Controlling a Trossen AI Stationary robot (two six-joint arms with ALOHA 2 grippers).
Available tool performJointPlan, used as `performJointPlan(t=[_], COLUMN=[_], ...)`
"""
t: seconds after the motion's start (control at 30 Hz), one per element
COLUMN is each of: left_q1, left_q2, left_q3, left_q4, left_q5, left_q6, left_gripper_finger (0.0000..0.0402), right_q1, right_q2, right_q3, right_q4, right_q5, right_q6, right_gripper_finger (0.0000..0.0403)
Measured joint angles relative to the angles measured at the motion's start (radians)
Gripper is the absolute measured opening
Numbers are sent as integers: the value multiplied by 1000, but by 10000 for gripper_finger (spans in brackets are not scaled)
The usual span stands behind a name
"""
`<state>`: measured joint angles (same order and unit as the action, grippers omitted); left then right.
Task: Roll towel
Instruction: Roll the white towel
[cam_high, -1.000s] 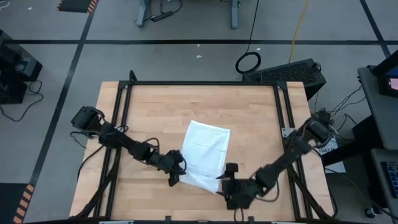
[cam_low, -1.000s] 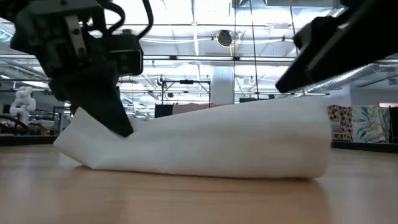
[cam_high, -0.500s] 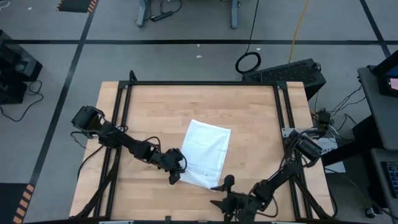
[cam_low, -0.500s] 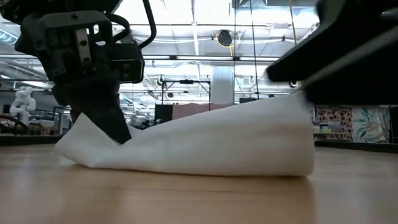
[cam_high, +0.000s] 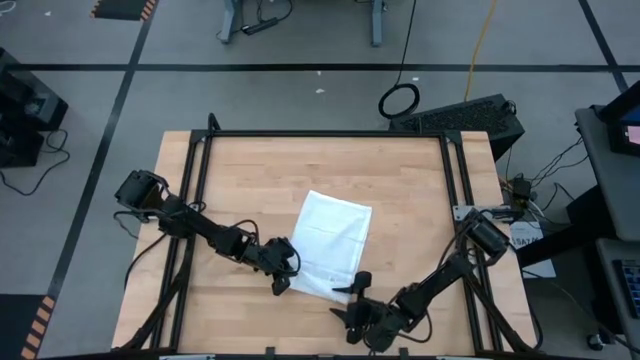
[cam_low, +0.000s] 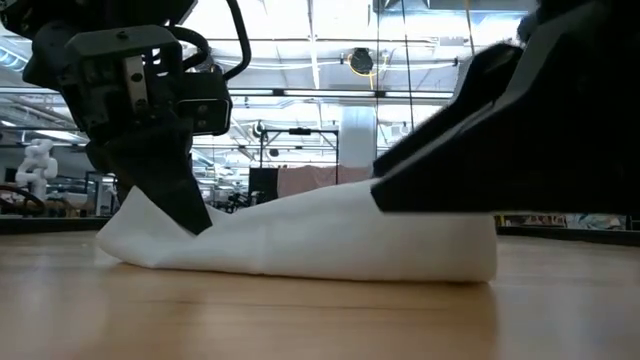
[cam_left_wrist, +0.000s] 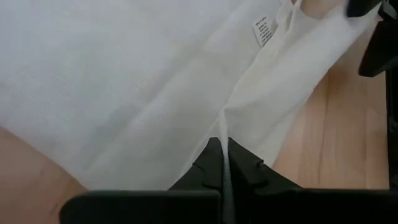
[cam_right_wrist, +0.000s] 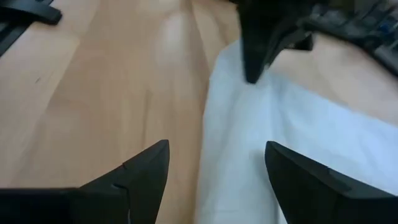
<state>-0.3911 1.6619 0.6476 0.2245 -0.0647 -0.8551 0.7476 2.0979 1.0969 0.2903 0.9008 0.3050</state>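
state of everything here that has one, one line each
towel: lying on the table, folded, not rolled, near-left corner pinched and lifted
left gripper: shut on the towel's near-left corner
right gripper: open, holding nothing, at the towel's near edge
table: wooden top, towel near its middle

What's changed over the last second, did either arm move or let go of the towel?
The right gripper has come down closer to the towel's near edge and swung toward the left along the table's front; it is open and holds nothing. In the low view, the towel's raised end on that side has sagged lower. The left gripper stayed shut on the towel's near left corner, and the towel lies in the same spot.
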Motion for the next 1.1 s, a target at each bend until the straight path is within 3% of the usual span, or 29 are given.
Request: performJointPlan(t=[0.2,0.4,0.6,0.93,1.1], left_q1=[0,0,-2,-4,-4], left_q2=[0,0,0,-5,-96], left_q3=[0,0,0,0,2], left_q4=[0,0,3,2,-25], left_q5=[0,-5,-89,-127,-108], left_q6=[5,5,30,96,244], left_gripper_finger=[4,4,17,155,218], right_q1=[-9,-28,-28,-37,-37], right_q2=[0,0,0,27,29], right_q3=[0,0,0,3,3], right_q4=[-27,-159,-203,-203,-203], right_q5=[-44,-97,-132,-172,-176], right_q6=[42,200,274,396,402], right_gripper_finger=[256,256,256,256,256])
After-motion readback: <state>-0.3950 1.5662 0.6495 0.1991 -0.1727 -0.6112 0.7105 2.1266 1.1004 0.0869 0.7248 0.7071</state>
